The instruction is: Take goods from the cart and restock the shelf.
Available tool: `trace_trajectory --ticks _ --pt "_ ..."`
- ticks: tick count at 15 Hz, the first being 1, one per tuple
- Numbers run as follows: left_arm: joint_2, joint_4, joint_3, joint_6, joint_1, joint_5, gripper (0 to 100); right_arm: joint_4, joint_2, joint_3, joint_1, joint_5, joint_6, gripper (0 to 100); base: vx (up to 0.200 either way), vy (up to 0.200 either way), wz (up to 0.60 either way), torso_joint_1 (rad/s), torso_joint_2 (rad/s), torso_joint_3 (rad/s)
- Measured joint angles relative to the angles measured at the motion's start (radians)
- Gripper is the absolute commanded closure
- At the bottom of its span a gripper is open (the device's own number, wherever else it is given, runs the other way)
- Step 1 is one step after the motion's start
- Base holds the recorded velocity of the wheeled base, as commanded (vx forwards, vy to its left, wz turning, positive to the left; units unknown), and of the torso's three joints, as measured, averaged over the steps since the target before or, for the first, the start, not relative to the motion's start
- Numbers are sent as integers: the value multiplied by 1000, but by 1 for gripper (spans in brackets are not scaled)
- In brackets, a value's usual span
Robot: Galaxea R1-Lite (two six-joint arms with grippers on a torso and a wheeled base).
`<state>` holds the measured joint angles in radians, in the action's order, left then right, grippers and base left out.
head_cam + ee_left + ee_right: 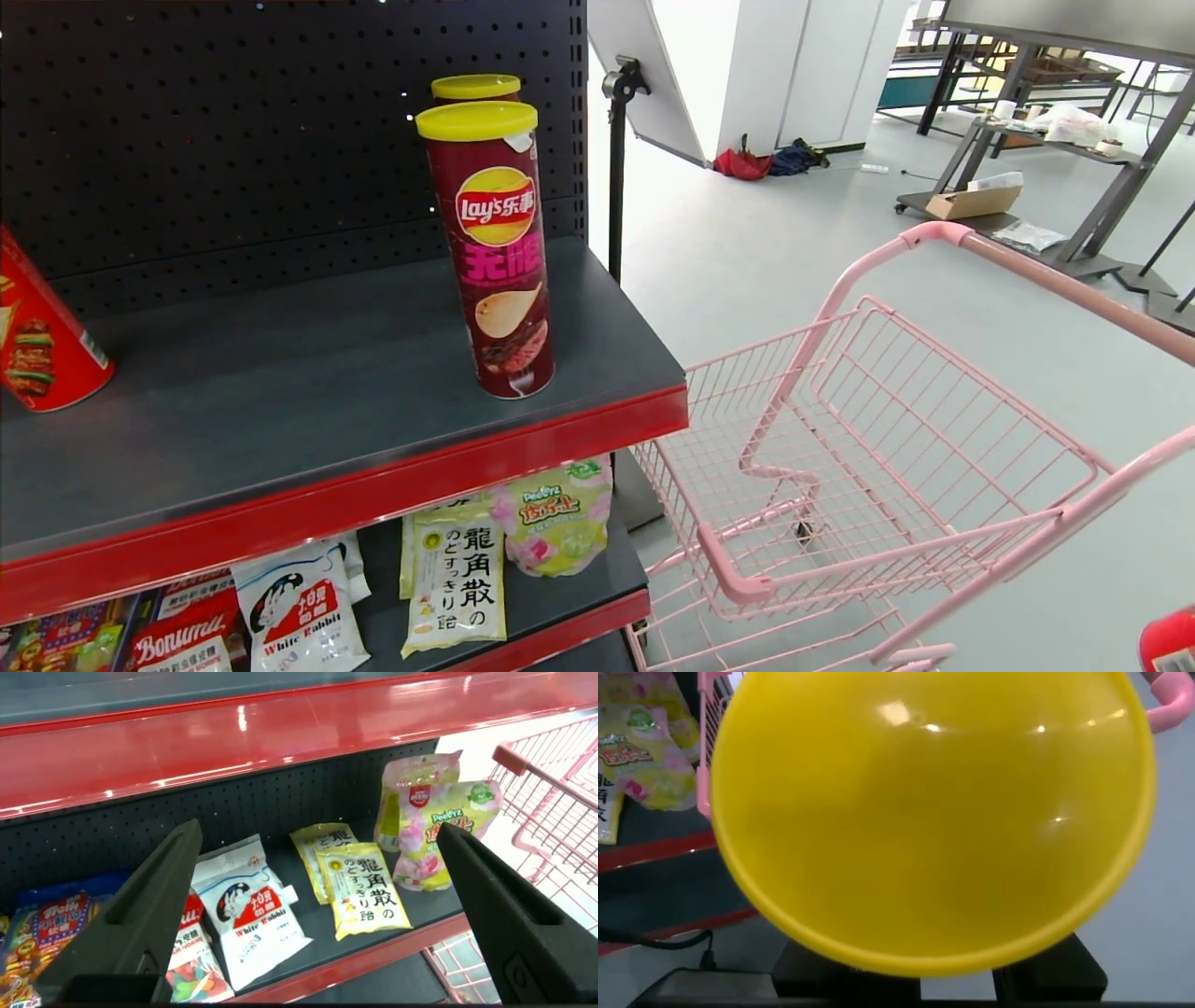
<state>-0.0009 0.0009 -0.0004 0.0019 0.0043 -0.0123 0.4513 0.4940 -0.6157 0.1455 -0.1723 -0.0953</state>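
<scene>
Two chip tubes (499, 271) upright on the top shelf (280, 392) in the head view, one right behind the other, near the red front edge; pink cart (896, 439) just beside. Carried tube (1169, 644) cut off at the corner. Easily toppled pair if bumped during placing.

Left wrist view: left hand (318, 831) spread wide, empty, facing snack bags (252, 915) on the lower shelf (318, 952).

Right wrist view: right hand (929, 973) seemingly clamped on the carried tube; yellow lid (934, 812) hiding the grip, so slipping hard to rule out.

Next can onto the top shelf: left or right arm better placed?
Right, probably: a yellow lid sits close before its wrist camera, so it likely carries a can. The left gripper is open, empty, facing the snack bags.
</scene>
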Motion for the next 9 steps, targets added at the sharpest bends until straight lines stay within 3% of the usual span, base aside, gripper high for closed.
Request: trace_trajectory --ticks 9 --pt "0 -2 0 0 -1 1 0 -4 -64 23 4 8 -18 100 0 0 0 191 -500 -309"
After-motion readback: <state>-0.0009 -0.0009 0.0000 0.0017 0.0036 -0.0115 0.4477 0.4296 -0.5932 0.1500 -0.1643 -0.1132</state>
